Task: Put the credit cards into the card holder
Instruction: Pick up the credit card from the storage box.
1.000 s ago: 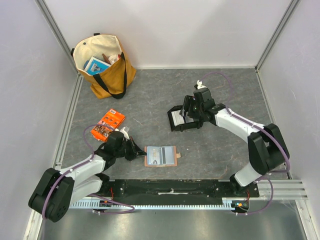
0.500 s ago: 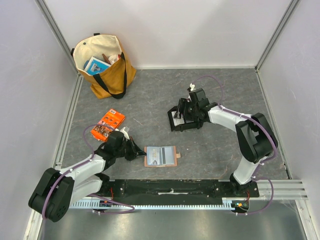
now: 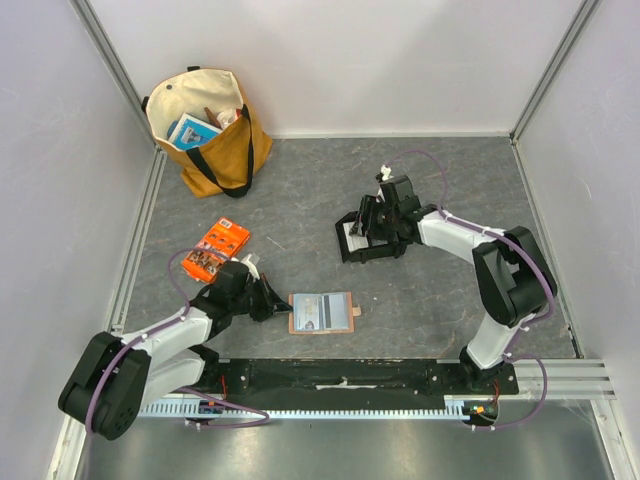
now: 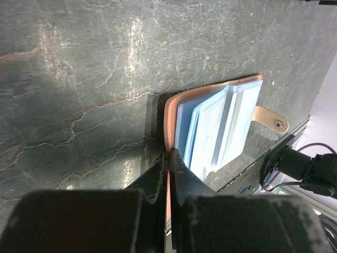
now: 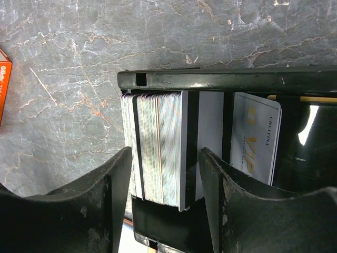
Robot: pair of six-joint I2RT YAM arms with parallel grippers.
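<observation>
Far left, around 10 o'clock on the bench [image 3: 300, 190], there's a tote bag [image 3: 205, 130], with an orange packet [image 3: 218, 248] at 9. Neither is in the way.

The left hand [image 3: 268, 298] is pinched tight on the left edge of the card holder [image 3: 322, 312], which lies open at 6 o'clock, blue slots up. It's a thin grip on one edge, so a nudge could swing or fold the holder.

At 2 o'clock from the holder, the right hand [image 3: 372, 228] hangs over the black tray [image 5: 210, 79], fingers spread either side of the credit cards [image 5: 158, 142], not squeezing yet. My worry is it grabs the whole stack, or the cards fan out and spill. The tray wall crowds the fingers, and a loose card [image 5: 255, 137] sits next door.
</observation>
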